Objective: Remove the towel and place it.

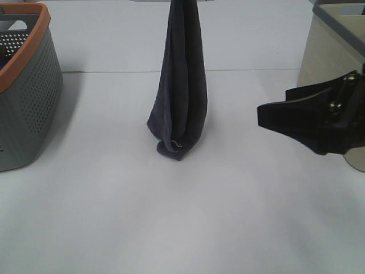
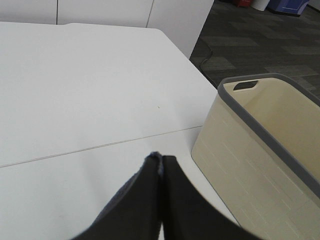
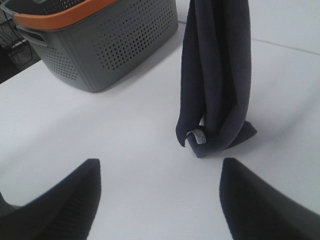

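Note:
The dark navy-grey towel (image 1: 179,85) hangs in long folds from above the top edge of the exterior view. Its lower end rests curled on the white table (image 1: 171,222), with the small white tag (image 1: 174,143) at the bottom. It also shows in the right wrist view (image 3: 215,75). My left gripper (image 2: 160,167) is shut on the towel's top edge; a sliver of cloth shows between the tips. My right gripper (image 1: 263,114) is open and empty, low over the table to the right of the towel, its two fingers spread wide in the right wrist view (image 3: 157,185).
A grey perforated basket with an orange rim (image 1: 28,97) stands at the left; it also shows in the right wrist view (image 3: 110,40). A beige basket with a grey rim (image 1: 328,51) stands at the back right, behind my right gripper, and looks empty in the left wrist view (image 2: 260,150).

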